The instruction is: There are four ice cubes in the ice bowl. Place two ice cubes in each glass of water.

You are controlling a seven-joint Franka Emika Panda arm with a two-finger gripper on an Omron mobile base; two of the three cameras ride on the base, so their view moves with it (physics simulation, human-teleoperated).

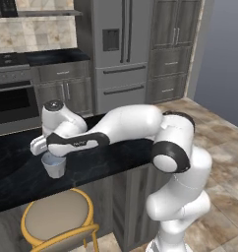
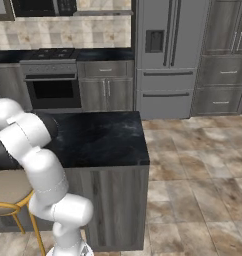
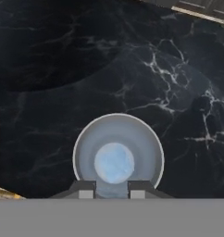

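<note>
A translucent glass of water (image 1: 54, 166) stands near the front edge of the black marble counter (image 1: 116, 150). My gripper (image 1: 51, 155) hangs straight above it. From the hand view I look down into the glass (image 3: 118, 139), with its pale blue water at the centre. The gripper (image 3: 111, 190) is shut, and a small pale blue-white ice cube (image 3: 111, 189) sits between the fingertips (image 3: 86, 190) over the glass's near rim. The ice bowl is out of view.
A round stool (image 1: 57, 216) with a yellow frame stands below the counter edge, under the glass. Oven (image 2: 53, 90) and fridge (image 2: 168, 55) line the far wall. The counter (image 2: 103, 135) ends at its right edge, with tiled floor beyond.
</note>
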